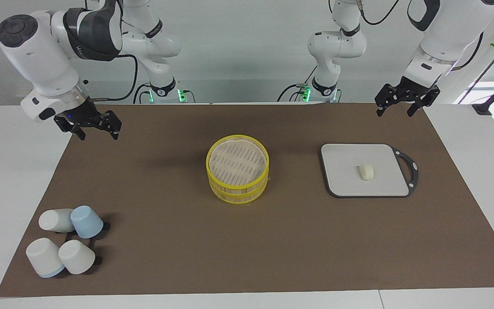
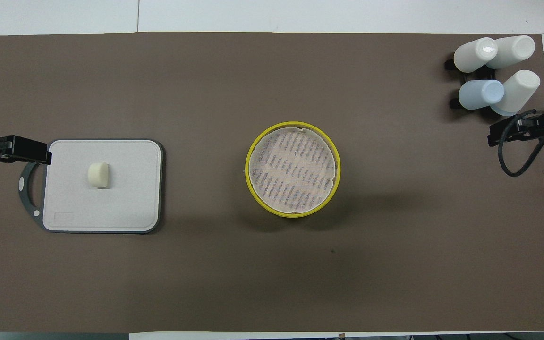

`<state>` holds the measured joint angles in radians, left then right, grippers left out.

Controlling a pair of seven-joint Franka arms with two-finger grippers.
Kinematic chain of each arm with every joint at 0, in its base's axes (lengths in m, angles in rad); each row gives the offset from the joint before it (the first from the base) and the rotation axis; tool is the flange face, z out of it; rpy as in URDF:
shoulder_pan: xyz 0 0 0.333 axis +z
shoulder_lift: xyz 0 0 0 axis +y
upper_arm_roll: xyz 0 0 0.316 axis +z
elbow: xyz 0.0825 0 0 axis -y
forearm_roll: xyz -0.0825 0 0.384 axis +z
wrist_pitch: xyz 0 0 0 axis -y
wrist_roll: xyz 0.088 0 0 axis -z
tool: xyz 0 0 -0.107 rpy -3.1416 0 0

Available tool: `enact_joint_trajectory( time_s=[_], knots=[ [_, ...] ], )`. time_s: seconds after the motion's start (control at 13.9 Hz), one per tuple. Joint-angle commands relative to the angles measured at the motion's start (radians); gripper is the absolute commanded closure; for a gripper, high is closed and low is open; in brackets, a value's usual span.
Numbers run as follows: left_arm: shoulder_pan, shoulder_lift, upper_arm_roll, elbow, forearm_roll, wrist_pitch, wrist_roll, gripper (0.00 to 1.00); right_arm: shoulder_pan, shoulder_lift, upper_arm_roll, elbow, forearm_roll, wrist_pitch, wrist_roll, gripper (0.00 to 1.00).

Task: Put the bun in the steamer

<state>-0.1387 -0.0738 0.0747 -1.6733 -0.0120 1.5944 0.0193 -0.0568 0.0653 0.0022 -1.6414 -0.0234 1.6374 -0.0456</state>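
Bun (image 1: 366,172): lies alone on the grey board (image 1: 341,180), toward the left arm's end of the tabletop, touched by nothing.
Steamer (image 1: 237,175): two yellow-rimmed tiers stacked mid-mat, its slatted top level bare; well apart from the bun.
Left gripper (image 1: 405,105): hangs in the air over the mat's edge at the left arm's end, jaws spread wide and holding nothing; the bun sits on the board below and well clear of it.
Right gripper (image 1: 96,129): raised over the mat's edge at the right arm's end, jaws wide and empty, with the steamer between it and the bun.
Cups (image 1: 64,246): four clustered at the right arm's end, seemingly on a dark rack, though little of it shows.
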Motion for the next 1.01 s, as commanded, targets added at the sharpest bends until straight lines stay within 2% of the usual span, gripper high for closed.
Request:
enact_joint_trajectory(
  time_s=[0.0,0.43,0.57,0.72,0.93],
  knots=[
    [-0.005,-0.032,0.002,-0.031,0.017,0.002,0.004,0.00,-0.011,-0.019,0.010,-0.024,0.002,0.012,0.015,0.00],
    [0.001,-0.044,0.002,-0.058,0.017,0.008,-0.002,0.00,-0.002,-0.028,0.013,-0.047,0.013,0.013,-0.002,0.00],
    [0.008,-0.089,0.005,-0.156,0.017,0.070,0.010,0.00,0.034,-0.029,0.024,-0.054,0.016,0.041,0.016,0.00],
    [0.010,-0.132,0.008,-0.291,0.017,0.183,0.013,0.00,0.095,-0.015,0.024,-0.055,0.026,0.090,0.088,0.00],
    [0.019,-0.146,0.011,-0.475,0.017,0.358,0.066,0.00,0.205,0.027,0.024,-0.041,0.062,0.146,0.194,0.00]
  ],
)
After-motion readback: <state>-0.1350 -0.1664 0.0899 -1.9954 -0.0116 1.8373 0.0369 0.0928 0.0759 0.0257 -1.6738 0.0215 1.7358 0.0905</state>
